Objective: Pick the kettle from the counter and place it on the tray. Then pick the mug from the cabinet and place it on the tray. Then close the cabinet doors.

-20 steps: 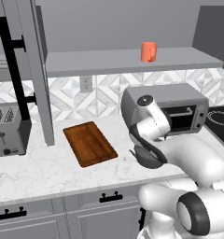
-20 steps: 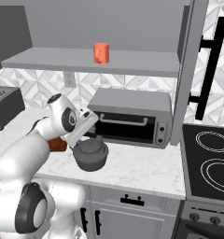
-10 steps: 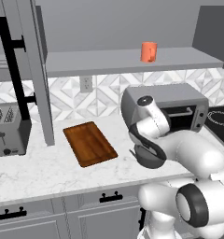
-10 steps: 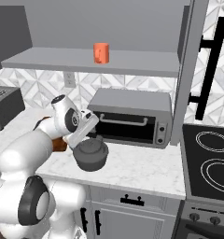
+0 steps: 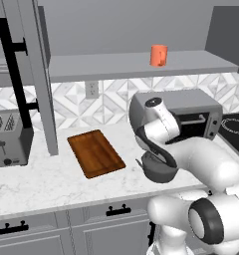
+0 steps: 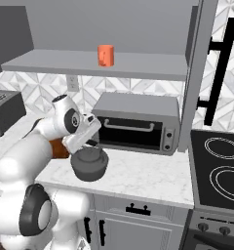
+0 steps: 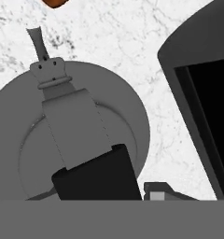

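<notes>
Kettle (image 5: 159,168) sits on the table (image 5: 47,184) in front of the toaster oven (image 6: 136,122), right of the tray (image 5: 95,153). Claw (image 6: 89,141) is right on its handle, can't tell if it's pinched yet. I'd get a centred grip before lifting so the kettle doesn't swing.

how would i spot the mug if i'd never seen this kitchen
Look above the white marble counter to the open grey wall cabinet. On its shelf, over the toaster oven, stands the mug: small, cylindrical and bright orange, alone against the grey.
</notes>
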Controlling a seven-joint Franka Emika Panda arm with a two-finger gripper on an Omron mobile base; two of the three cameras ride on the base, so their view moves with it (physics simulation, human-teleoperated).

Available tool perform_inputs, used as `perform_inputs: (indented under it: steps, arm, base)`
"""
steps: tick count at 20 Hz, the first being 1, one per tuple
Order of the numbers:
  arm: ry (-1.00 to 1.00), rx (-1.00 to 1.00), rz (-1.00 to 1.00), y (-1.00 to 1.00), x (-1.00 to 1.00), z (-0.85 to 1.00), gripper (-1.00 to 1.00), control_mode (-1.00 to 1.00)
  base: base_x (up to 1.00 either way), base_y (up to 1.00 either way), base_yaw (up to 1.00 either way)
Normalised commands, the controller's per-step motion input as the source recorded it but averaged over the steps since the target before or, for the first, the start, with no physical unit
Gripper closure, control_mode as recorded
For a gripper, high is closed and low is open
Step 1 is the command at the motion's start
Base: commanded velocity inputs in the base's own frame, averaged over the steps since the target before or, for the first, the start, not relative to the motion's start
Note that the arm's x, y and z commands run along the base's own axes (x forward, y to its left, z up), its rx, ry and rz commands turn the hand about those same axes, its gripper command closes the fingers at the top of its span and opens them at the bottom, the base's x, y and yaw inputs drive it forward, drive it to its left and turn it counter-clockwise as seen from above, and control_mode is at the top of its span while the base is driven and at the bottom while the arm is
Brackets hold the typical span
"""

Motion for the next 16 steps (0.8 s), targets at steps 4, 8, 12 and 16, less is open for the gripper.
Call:
perform_inputs:
  steps: [4,8,12,16]
  arm:
    - [0.0,0.19,0.09,0.26,-0.7,0.19,1.0,-1.0]
    - [0.0,0.08,0.09,0.44,-0.37,0.41,1.0,-1.0]
    - [-0.13,-0.01,0.18,0.75,0.03,0.4,1.0,-1.0]
    - [-0.27,-0.05,0.14,0.82,0.26,0.33,1.0,-1.0]
  base:
    - [0.0,0.0,0.0]
    - [0.0,0.0,0.0]
    - [0.0,0.0,0.0]
    - [0.0,0.0,0.0]
